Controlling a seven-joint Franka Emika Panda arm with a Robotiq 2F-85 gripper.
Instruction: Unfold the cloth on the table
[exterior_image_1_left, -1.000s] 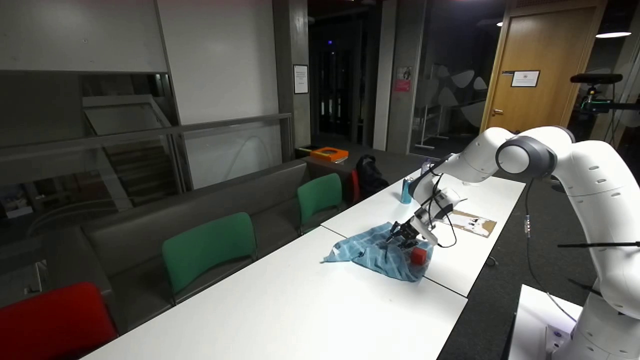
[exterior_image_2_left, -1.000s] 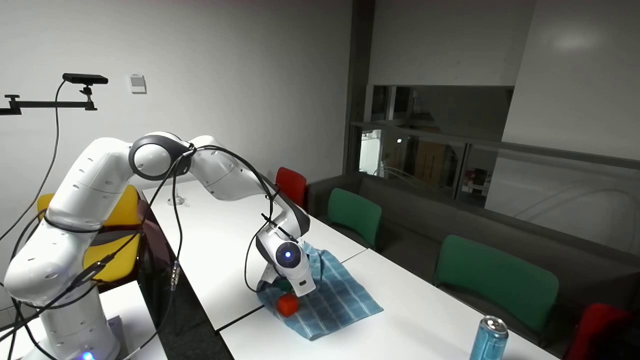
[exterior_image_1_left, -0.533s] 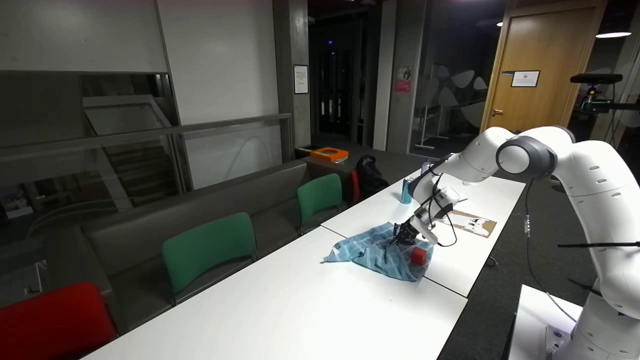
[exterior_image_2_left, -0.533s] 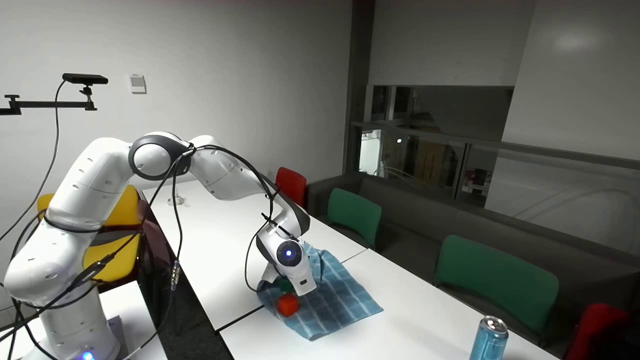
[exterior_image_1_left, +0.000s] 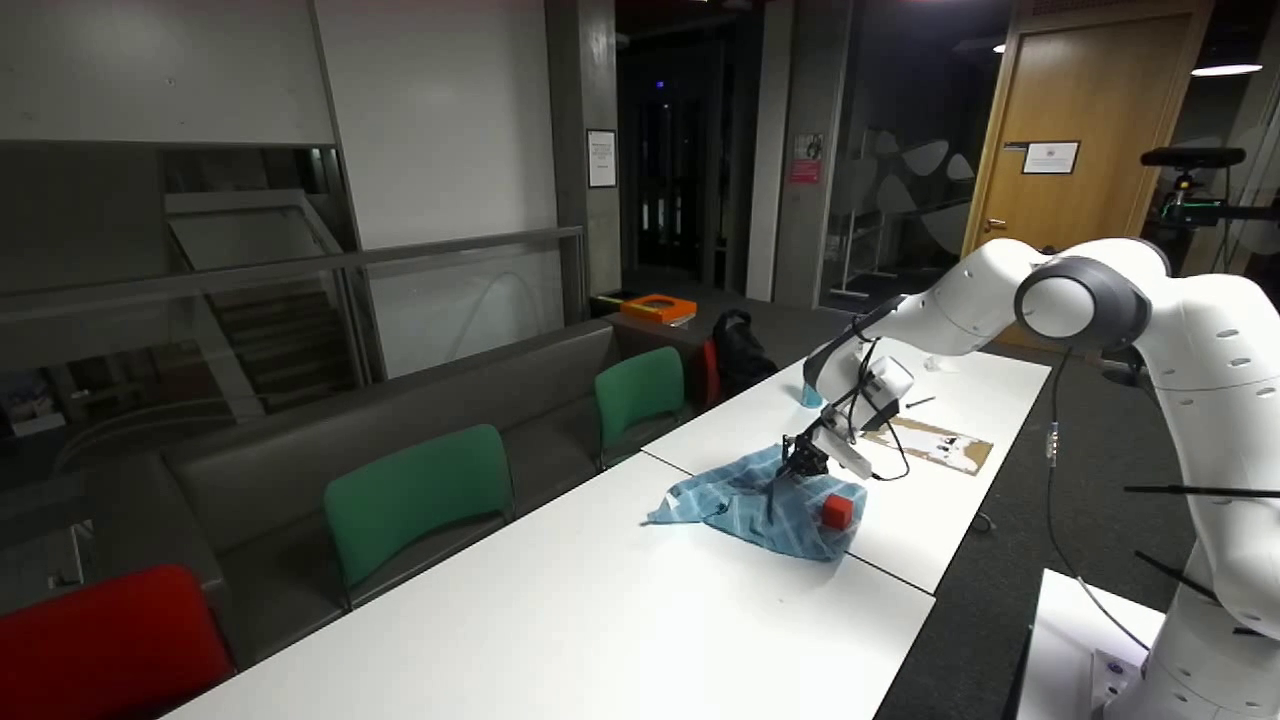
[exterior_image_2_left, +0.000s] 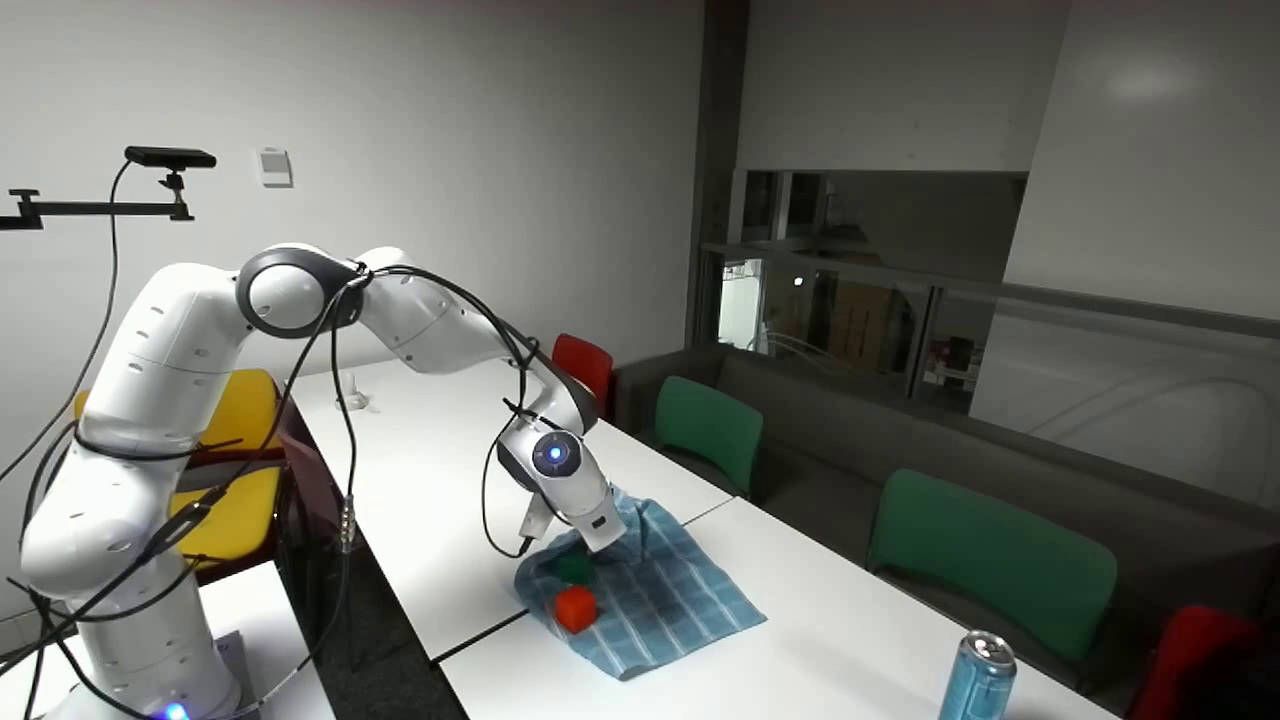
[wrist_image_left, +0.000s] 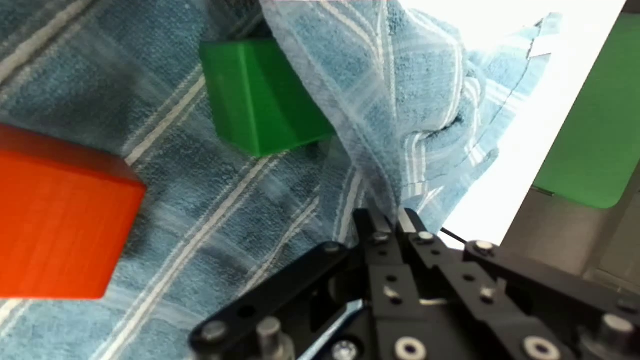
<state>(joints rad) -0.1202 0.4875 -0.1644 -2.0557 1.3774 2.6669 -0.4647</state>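
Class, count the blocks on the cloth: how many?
2: red block near an edge of the cloth; green block beside it, partly behind a raised fold in the wrist view. More may be hidden.

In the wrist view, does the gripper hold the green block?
No, the gripper pinches the blue checked cloth, with the green block outside its grip.

This looks like an office-type meeting space, judging by the long white tabletop (exterior_image_1_left: 560, 620), the matching green chairs (exterior_image_1_left: 425, 500) along it, the dark upholstered bench (exterior_image_1_left: 545, 390) behind them, the glass partition (exterior_image_1_left: 930, 95) and the wooden door (exterior_image_1_left: 1095, 90) bearing a notice (exterior_image_1_left: 1050, 157).
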